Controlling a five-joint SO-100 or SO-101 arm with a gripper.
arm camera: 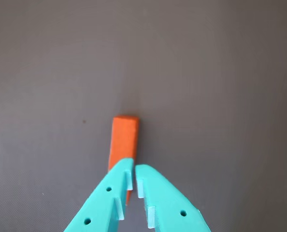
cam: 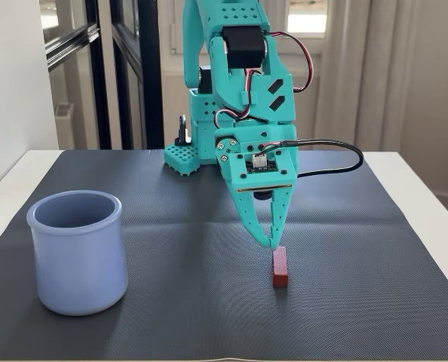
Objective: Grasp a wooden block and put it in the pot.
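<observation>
Teal claw (cam: 275,243) points down, tips almost together, just above small red-brown wooden block (cam: 280,269). Block on dark mat, middle of desk (cam: 416,192). Rounded pale blue pot (cam: 78,251) near left edge, well apart, looks empty. Lift, carry, drop left.

One small, slim, red-brown rectangular wooden block (cam: 280,269) is lying on the mat. One rounded, matte, periwinkle-blue pot (cam: 79,251) is standing there too. One dark grey woven mat (cam: 171,249) is covering one white table (cam: 428,204). One teal plastic robot arm (cam: 239,83) is carrying one two-finger teal gripper (cam: 271,243).
</observation>
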